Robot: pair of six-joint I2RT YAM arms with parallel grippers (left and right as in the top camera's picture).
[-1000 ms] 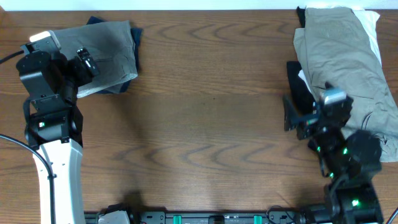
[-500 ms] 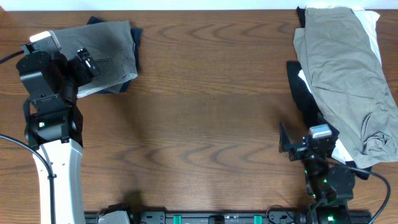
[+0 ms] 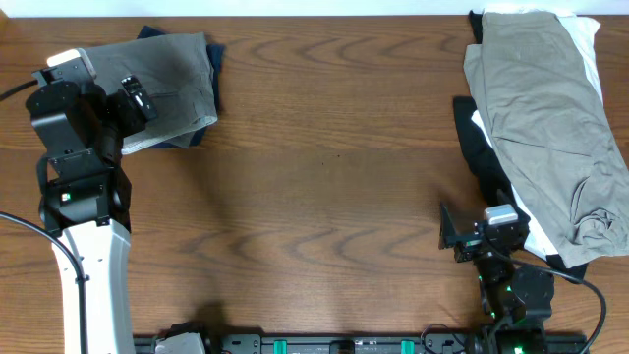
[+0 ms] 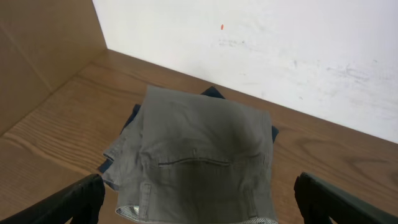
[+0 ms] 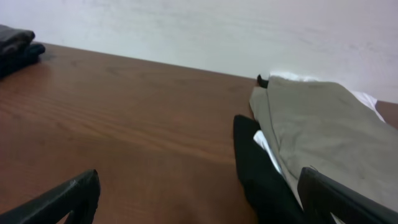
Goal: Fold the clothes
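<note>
At the upper left of the overhead view, folded grey shorts (image 3: 172, 79) lie squared on a navy piece (image 3: 218, 64) that peeks out along their edges. The left end effector (image 4: 208, 202) hangs high above this stack with its fingers spread wide, holding nothing.

At the upper right, the rest of the clothes wait in a loose pile. A khaki garment (image 3: 545, 108) is draped on top, a white one (image 3: 588, 34) shows at its far edge, and a black one (image 3: 477, 147) sticks out underneath on the left. The right end effector (image 5: 205, 202) sits low at the lower right, just beside the pile's near end, fingers also spread and empty. The wooden worktop (image 3: 334, 177) between the two heaps is bare.

This looks like the gap between garments: one is folded and the next is not yet picked. The next move likely calls for the right arm to pinch an edge of the khaki garment, pull it to the middle and lay it flat.
</note>
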